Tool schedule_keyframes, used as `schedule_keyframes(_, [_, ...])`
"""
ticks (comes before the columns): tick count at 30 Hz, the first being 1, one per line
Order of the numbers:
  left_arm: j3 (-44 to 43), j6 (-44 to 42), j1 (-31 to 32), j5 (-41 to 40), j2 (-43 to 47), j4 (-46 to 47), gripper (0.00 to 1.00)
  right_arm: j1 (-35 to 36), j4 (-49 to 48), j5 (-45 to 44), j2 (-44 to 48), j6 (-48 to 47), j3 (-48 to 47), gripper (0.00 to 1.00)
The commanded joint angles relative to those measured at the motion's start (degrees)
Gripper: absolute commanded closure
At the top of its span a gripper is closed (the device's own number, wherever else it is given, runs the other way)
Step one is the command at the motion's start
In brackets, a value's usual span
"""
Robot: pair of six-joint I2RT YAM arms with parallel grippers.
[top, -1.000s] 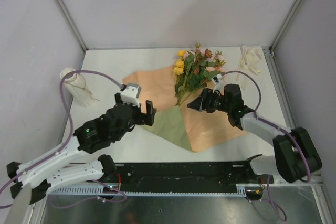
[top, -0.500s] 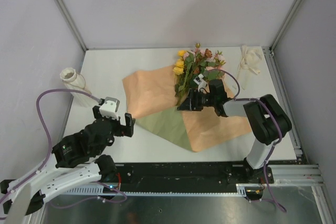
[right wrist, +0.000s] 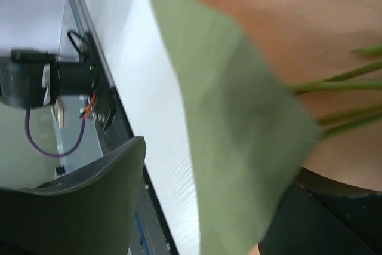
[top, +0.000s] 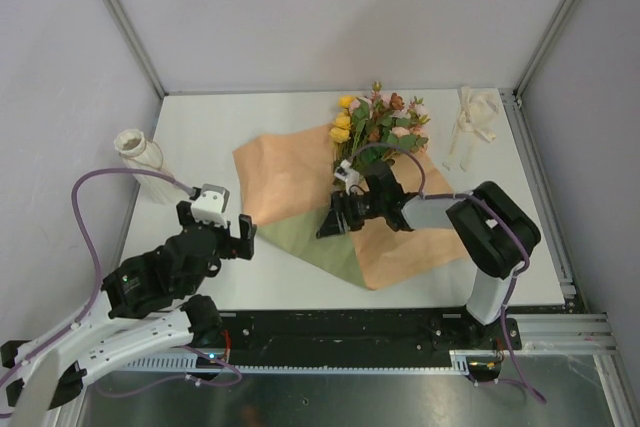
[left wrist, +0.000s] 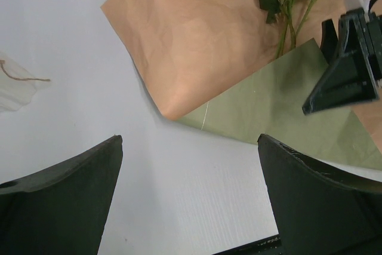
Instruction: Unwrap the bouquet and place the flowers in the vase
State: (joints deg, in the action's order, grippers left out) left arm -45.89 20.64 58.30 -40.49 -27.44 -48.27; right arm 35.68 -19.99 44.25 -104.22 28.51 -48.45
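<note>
The bouquet's paper (top: 290,172) lies unfolded, peach-orange side up, with an olive-green flap (top: 325,242) turned over at its near corner. The flowers (top: 375,127) rest on the sheet, blooms toward the back and stems (right wrist: 340,82) pointing near. My right gripper (top: 335,219) is low over the stem ends and the green flap (right wrist: 239,147), open, with the flap's edge between its fingers (right wrist: 219,159). My left gripper (top: 216,225) hovers open over bare table left of the paper (left wrist: 197,34), holding nothing (left wrist: 190,141). The cream-white vase (top: 140,157) is at the far left edge.
The cream ribbon (top: 472,122) lies loose at the back right corner. A black rail (top: 340,332) runs along the table's near edge. Grey walls close in the back and both sides.
The right gripper slid left and nearer, from beside the stems down to the green flap, its jaws narrowing slightly. The left arm pulled back left, off the paper, and then held still.
</note>
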Motion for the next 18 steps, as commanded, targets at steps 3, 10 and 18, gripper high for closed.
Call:
schedule_keyframes(3, [-0.3, -0.8, -0.3, -2.2, 1.5, 0.3, 0.0, 10.0, 9.3, -4.4, 8.7, -5.9, -1.0, 0.29])
schedule_keyframes(10, [-0.3, -0.7, -0.3, -2.6, 0.8, 0.2, 0.0, 20.4, 14.2, -13.9, 13.2, -5.5, 1.2, 0.28])
schedule_keyframes(18, [-0.3, -0.7, -0.3, -3.3, 0.3, 0.3, 0.0, 28.6, 10.1, -19.3, 15.5, -0.4, 4.1, 0.28])
